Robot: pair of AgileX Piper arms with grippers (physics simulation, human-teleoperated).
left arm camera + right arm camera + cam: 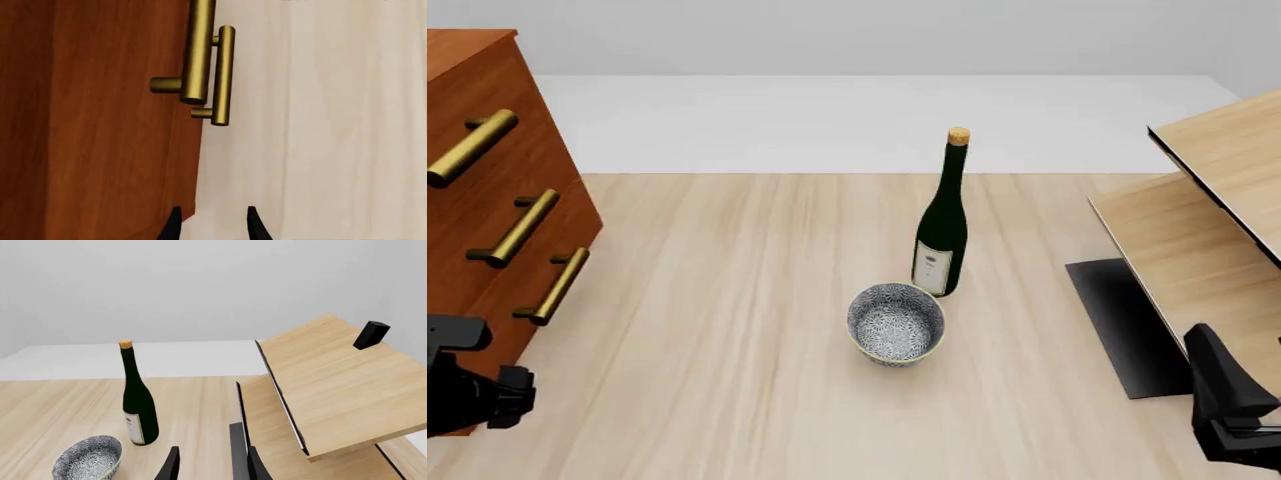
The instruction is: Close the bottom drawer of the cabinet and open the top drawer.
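Fingers (252,222) of the left gripper (212,225) stand apart — cabinet (100,150) handles (223,75) lie well ahead.

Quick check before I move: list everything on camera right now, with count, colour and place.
Reddish-brown wooden cabinet: one, table's left edge, three brass bar handles, drawers look flush.
Dark green glass bottle: one, cork-topped, upright mid-table.
Blue-white patterned bowl: one, just in front of the bottle.
Pale wood panels: tilted, right side, over a black mat.
Light wooden table: one.
Left tool: black, open, near the cabinet front.
Right tool: black, open, beside the panels.
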